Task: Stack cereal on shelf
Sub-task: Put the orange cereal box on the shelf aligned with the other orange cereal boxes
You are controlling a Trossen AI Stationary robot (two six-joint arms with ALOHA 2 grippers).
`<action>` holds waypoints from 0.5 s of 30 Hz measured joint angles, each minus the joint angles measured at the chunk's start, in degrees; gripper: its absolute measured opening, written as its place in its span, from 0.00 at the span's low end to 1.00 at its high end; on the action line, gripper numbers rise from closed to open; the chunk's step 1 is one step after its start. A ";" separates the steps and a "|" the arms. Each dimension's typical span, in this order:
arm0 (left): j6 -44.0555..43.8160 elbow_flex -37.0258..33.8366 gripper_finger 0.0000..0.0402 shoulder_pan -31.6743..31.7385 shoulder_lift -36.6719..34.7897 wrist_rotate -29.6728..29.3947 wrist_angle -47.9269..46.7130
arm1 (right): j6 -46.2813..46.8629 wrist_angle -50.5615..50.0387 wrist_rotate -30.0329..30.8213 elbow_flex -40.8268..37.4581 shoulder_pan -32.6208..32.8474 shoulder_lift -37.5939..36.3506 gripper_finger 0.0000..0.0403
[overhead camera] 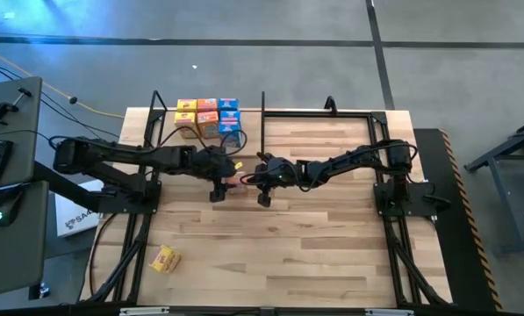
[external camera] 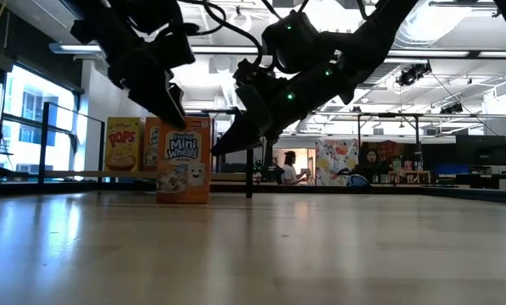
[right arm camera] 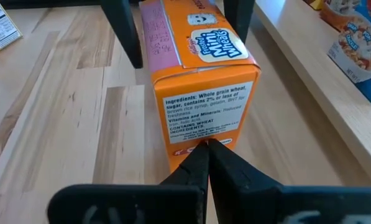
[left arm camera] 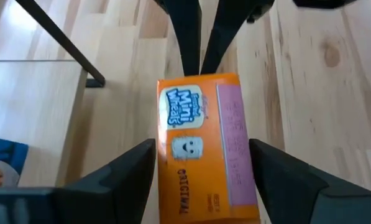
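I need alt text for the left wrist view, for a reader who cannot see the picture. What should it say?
An orange cardboard Mini Wheats cereal box stands on the slatted light-wood table top between the two open dark fingers of the left gripper, which do not touch it. Beyond the box, the shut right gripper points at its far side.

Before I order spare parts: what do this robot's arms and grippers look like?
Both arms are black and jointed, with loose black cables looping along them. The left gripper and right gripper each end in two dark, wedge-shaped fingers narrowing to the tips. Small green lights glow on the right arm's housing in the low view.
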 joint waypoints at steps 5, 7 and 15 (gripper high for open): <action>0.67 -0.02 0.52 0.00 0.79 -0.12 0.03 | -0.03 -0.04 -0.56 0.00 0.02 0.00 0.00; 0.75 0.00 0.47 0.00 0.77 -0.11 0.11 | -0.06 -0.06 -0.98 0.00 0.02 0.00 0.00; 4.26 -0.04 0.35 0.22 -2.36 0.48 -3.05 | -0.23 0.00 -3.20 0.00 0.04 0.00 0.00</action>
